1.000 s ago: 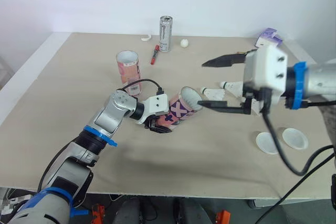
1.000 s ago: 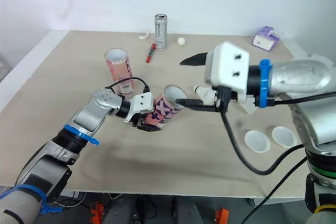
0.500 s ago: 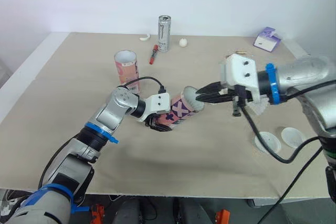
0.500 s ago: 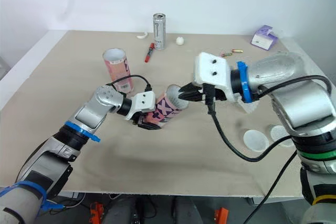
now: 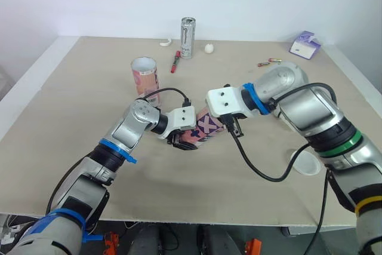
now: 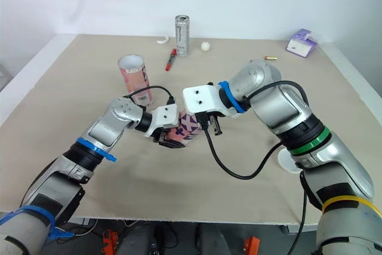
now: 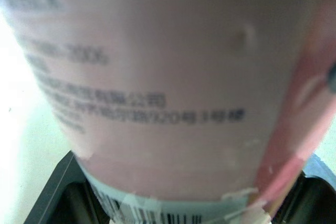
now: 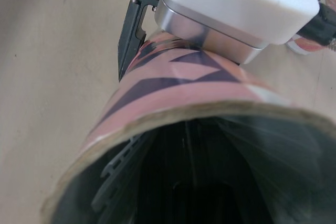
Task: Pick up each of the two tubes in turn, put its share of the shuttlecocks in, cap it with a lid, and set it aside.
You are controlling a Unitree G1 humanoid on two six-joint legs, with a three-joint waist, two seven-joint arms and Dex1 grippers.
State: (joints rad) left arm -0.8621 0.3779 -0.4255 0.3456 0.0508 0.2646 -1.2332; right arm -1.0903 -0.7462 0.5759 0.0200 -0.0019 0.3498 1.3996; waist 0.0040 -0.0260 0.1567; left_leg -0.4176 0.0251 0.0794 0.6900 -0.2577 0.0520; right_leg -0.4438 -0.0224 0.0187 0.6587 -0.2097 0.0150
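Over the middle of the beige tabletop (image 5: pixel 65 123) the left tool (image 5: pixel 182 142) is clamped shut around the pink tube (image 5: pixel 203 128), gripping it low on its body. The tube is tipped over, its open mouth facing the robot's right. The right tool (image 8: pixel 181 182) has its front end pushed straight into that mouth, with the white housing just outside the rim. The right tool is closed, and I can't tell whether anything is in the tube.

The head views give the layout. The right wrist view looks down the bore: a thick cardboard rim, a dark interior, and outside it the pink wall with dark triangles. The left tool's white and metal housing lies against that wall.

The left wrist view is pressed close to the tube's skin. It shows smooth pale pink paper with rows of small print and a barcode strip near the base. A black finger (image 7: pixel 73 192) shows at each lower corner.

Further back on the robot's left, the upright tube (image 5: pixel 144 74) stands on its base, well apart. Its round mouth faces up and is pale inside; its contents can't be made out. A flat white lid (image 5: pixel 307 163) lies near the robot's right forearm, partly hidden.

Along the far edge stand a slim silver can (image 5: pixel 188 38), a red marker (image 5: pixel 176 62), a small white ball (image 5: pixel 209 48) and a purple box (image 5: pixel 305 45).
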